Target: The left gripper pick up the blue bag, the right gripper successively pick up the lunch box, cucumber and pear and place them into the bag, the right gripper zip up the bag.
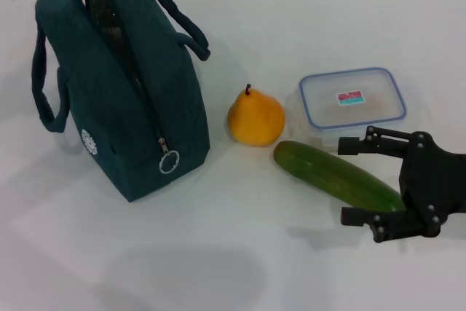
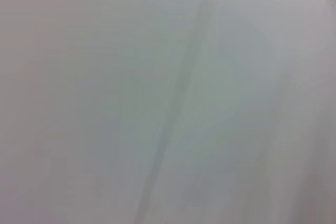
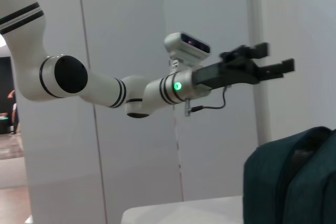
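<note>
Blue bag [image 1: 120,107] stands upright on the white table [image 1: 218,253] at the robot's left in the head view, zip open along the top so the foil lining shows in the gap, both loop handles [image 1: 178,23] hanging down, one on each side. Zip-pull ring [image 1: 169,162] hangs at the near end of the zip track; small white logo [image 1: 89,141] on the side panel near it. Pear [image 1: 255,118] sits upright just right of the bag, apart from it, stem up. Lunch box [image 1: 352,103] lies flat farther right, lid on, sticker up. Cucumber [image 1: 338,176] lies on the table in front of the pear and box, running diagonally, its near end below the right gripper [image 1: 349,180]. Right gripper enters from the right edge, fingers spread wide, in this view one near the box's front edge, the other on the cucumber's near side; they are held well above the cucumber and neither touches it. Left wrist view: a pale blurred surface only, nothing identifiable. Right wrist view: left gripper [image 3: 275,59] held high in the air above the bag [image 3: 291,179], well apart from it, on a white arm with a green light, cable looping beneath; fingers wide open, nothing between them; white table corner [image 3: 178,214] below
</note>
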### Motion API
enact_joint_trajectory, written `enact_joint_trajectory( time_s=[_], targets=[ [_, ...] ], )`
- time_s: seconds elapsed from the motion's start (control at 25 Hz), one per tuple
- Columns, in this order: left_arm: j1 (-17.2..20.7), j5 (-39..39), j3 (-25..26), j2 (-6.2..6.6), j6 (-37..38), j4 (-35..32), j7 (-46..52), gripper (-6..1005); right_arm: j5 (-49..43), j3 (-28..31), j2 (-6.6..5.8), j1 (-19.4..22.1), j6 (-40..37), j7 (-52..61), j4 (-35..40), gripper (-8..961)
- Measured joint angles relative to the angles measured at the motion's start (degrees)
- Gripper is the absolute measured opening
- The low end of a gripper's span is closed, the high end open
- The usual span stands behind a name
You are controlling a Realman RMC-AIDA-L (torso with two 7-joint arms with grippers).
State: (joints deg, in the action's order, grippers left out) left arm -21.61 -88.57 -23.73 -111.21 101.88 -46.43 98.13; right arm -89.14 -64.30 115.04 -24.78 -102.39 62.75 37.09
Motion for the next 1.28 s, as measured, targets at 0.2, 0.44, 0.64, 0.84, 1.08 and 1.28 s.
enact_joint_trajectory(
  time_s=[0.2, 0.44, 0.64, 0.84, 1.08, 1.28],
  targets=[
    [-2.37, -8.46, -0.10, 1.35, -8.11, -4.83, 10.53, 852, 0.01, 0.41, 0.08, 0.03, 0.01, -0.13, -0.01, 883],
    [-2.86, -24.51, -1.09, 1.18, -8.26, -17.46, 29.63, 849, 0.05, 1.18, 0.11, 0.01, -0.17, -0.63, 0.00, 884],
    [-2.46, -31.62, -7.27, 0.93, -7.76, -27.17, 46.69, 845, 0.09, 1.20, -0.04, 0.01, 0.48, -0.63, 0.00, 884],
    [-3.20, -32.60, -13.63, 0.91, -6.19, -29.98, 56.76, 842, 0.07, 1.20, -0.03, 0.04, 0.98, -0.71, 0.00, 884],
    [-5.11, -38.37, -17.69, 0.45, -5.83, -29.72, 60.16, 838, -0.27, 1.20, 0.01, -0.25, 1.68, -0.77, 0.00, 884],
    [-5.73, -40.99, -17.67, -0.63, -5.96, -29.66, 60.66, 835, -0.21, 1.20, -0.14, 0.03, 1.69, -0.79, 0.00, 884]
  ],
)
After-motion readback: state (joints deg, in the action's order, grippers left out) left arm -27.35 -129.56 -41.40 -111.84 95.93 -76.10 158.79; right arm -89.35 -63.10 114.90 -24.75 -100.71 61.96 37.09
